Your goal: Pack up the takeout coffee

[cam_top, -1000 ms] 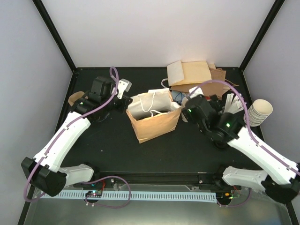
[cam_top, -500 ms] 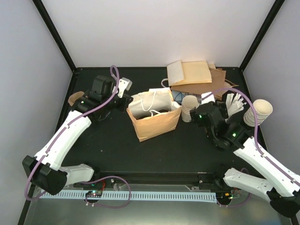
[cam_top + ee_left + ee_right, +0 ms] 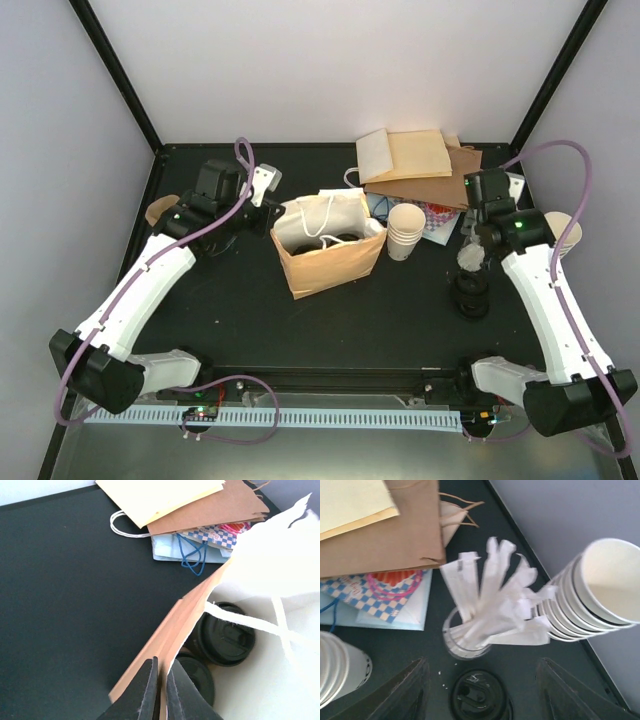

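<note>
Black tabletop (image 3: 240, 300) inside pale walls carries both arms.

Left pincer (image 3: 161, 677) is pressed together on the upper edge of the brown paper bag (image 3: 167, 630), with the bag's near wall caught between its two dark fingers (image 3: 146, 690). Just past the fingertips, on the inner side of that wall, the takeout coffee (image 3: 225, 639) sits inside the bag, and only its round black lid shows. A second black lid (image 3: 199, 676) lies closer to the pincer, just beside the first. A white paper handle (image 3: 240, 622) crosses over the farther lid. Farther ahead of the pincer, outside the bag, flat paper bags (image 3: 200, 510) lie stacked over a blue-checked sheet (image 3: 215, 532).

Right pincer (image 3: 481, 662) is spread wide and grips nothing, well apart from the brown paper bag. Under the gap between its fingers (image 3: 405, 692) stands a stack of black lids (image 3: 477, 700). Just beyond that is a clear glass (image 3: 465, 642) full of paper-wrapped straws (image 3: 492, 590). Beyond its right finger a stack of lidless cups (image 3: 600, 590) lies tilted near the wall. By its left finger stands another cup stack (image 3: 340, 672).
</note>
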You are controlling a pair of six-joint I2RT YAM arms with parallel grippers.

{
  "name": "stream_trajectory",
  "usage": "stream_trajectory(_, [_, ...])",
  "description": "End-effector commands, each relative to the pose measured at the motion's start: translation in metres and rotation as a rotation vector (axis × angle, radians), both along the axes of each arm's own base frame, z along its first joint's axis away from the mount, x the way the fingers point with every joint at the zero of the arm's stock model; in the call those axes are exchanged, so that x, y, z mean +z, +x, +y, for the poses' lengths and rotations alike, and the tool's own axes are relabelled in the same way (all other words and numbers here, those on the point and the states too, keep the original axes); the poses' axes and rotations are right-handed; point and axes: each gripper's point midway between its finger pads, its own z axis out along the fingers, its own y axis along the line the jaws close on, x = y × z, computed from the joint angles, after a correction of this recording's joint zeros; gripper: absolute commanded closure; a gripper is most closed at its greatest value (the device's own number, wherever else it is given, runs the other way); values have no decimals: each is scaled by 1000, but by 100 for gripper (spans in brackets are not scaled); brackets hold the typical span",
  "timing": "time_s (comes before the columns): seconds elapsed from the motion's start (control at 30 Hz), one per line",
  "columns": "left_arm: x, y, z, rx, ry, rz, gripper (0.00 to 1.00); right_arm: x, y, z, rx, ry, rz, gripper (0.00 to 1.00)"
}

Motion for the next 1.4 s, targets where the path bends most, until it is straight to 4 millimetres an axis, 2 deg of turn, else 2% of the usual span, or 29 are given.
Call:
stream_trajectory(0.0, [32, 5, -7, -24, -69, -74, 90, 0, -9, -23, -117, 99, -9, 42])
stream_trajectory(0.23, [38, -1, -10, -52, -93, -80, 80, -1, 4, -31, -167, 168, -62, 52])
stream_trajectory(0.4, [42, -7, -11, -69, -108, -100, 72, -12, 14, -32, -185, 201, -50, 55])
stream_trajectory(0.57, [55, -17, -7, -79, -119, -155, 65, -21, 23, -41, -223, 220, -57, 58])
stream_trajectory(0.87, [59, -25, -2, -77, -113, -170, 63, -36, 24, -44, -271, 247, -44, 61])
stream_trajectory(1.0, [59, -27, -2, -77, -114, -171, 63, -48, 24, -38, -268, 279, -17, 62])
stream_trajectory(1.13, [61, -28, -1, -79, -111, -175, 62, -49, 24, -38, -272, 285, -24, 73])
stream_trajectory(1.37, [62, -30, 1, -78, -109, -178, 62, -31, 21, -37, -255, 284, -52, 92])
